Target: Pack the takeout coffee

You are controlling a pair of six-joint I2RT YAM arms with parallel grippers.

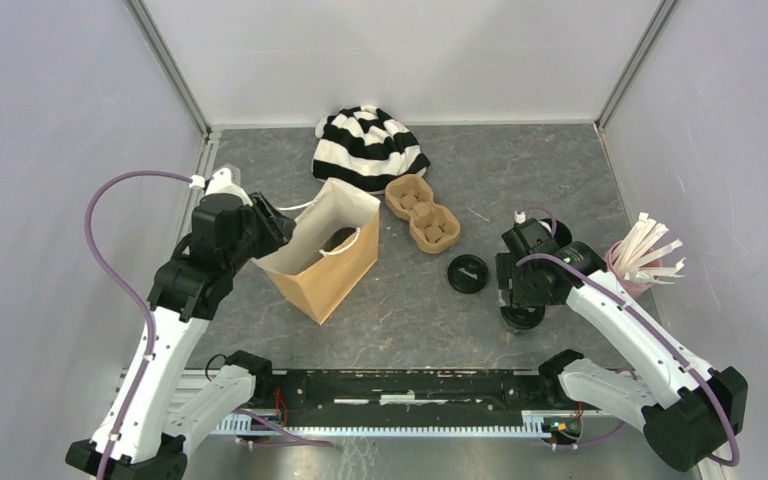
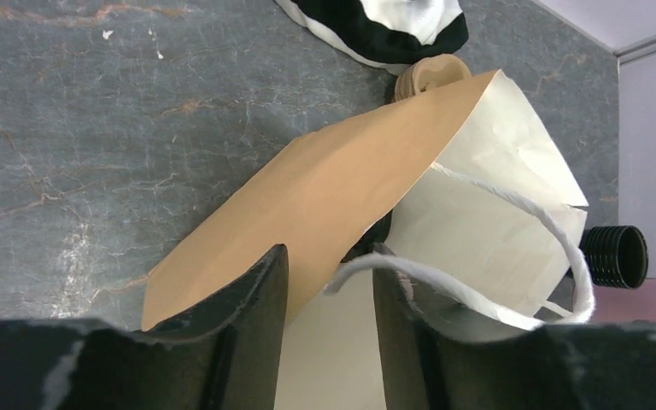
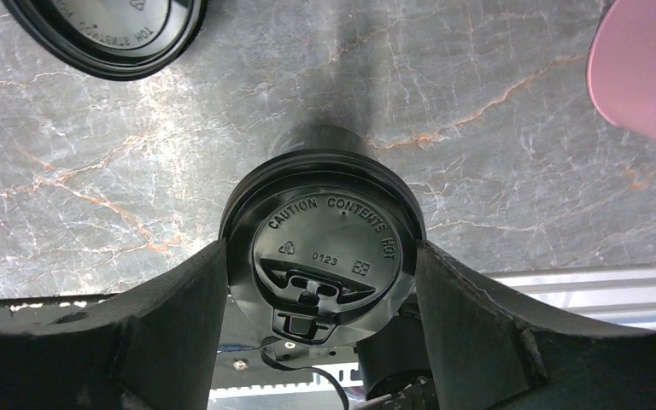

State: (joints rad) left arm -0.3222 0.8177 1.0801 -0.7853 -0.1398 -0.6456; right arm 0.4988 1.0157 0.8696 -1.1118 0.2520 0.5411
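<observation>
One takeout coffee (image 3: 329, 209), a clear cup with a black lid, stands on the table near the front right. My right gripper (image 3: 320, 246) is over it, with both fingers against the lid's rim; in the top view that gripper (image 1: 520, 303) covers most of the cup (image 1: 522, 321). A loose black lid lies just to its left. The brown paper bag (image 1: 325, 262) stands open at centre left. My left gripper (image 2: 331, 256) is open astride the bag's left rim, with the brown wall (image 2: 307, 184) and a white cord handle (image 2: 470, 282) between its fingers.
A brown two-cup carrier (image 1: 422, 212) lies behind the bag, with a black-and-white striped hat (image 1: 368, 147) beyond it. At the right edge stands a pink cup with white sticks (image 1: 643, 260). The arm bases and a black rail (image 1: 400, 385) line the near edge.
</observation>
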